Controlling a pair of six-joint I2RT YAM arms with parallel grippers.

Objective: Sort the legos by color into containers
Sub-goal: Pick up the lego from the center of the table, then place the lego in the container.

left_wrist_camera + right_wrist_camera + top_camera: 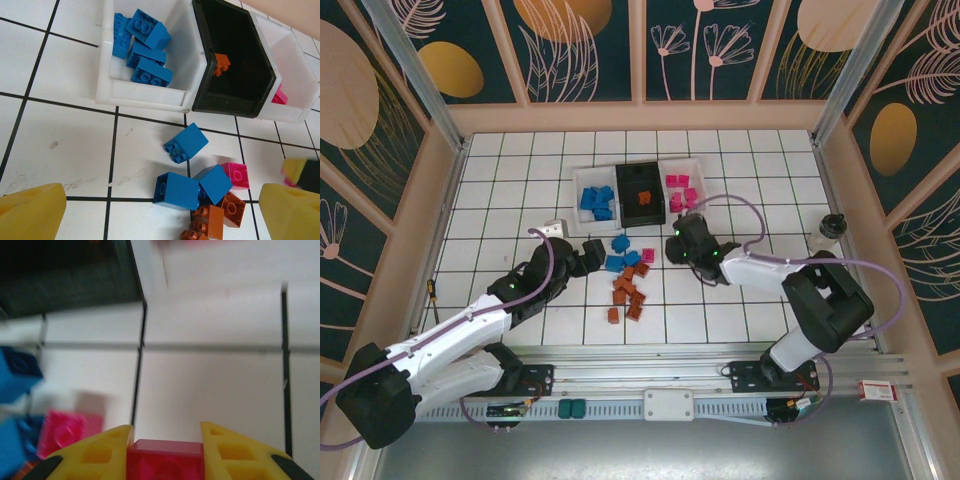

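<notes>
Right wrist view, and here we go: the right pincer has its yellow fingers pressed against both sides of a pink brick, jaws drawn in tight on it. That's a grip. Whether the brick has left the counter I can't tell from this angle. So the step in hand, as I read it, is fetching a pink one for its bin.

In the top external view, the right white bin, with pinks already in it, sits just ahead of that pincer. The black bin lies ahead and to its left. The next move should be to lift the brick clear, carry it forward over the bin's near wall and let go above the other pinks, keeping off the black bin's wall beside it.

The left pincer is spread wide with nothing in it. It hovers just left of the loose legos, with blue ones to its right and orange-brown ones at its near side. The left white bin, stocked with blues, is straight ahead of it. A blue grab looks likely there.
</notes>
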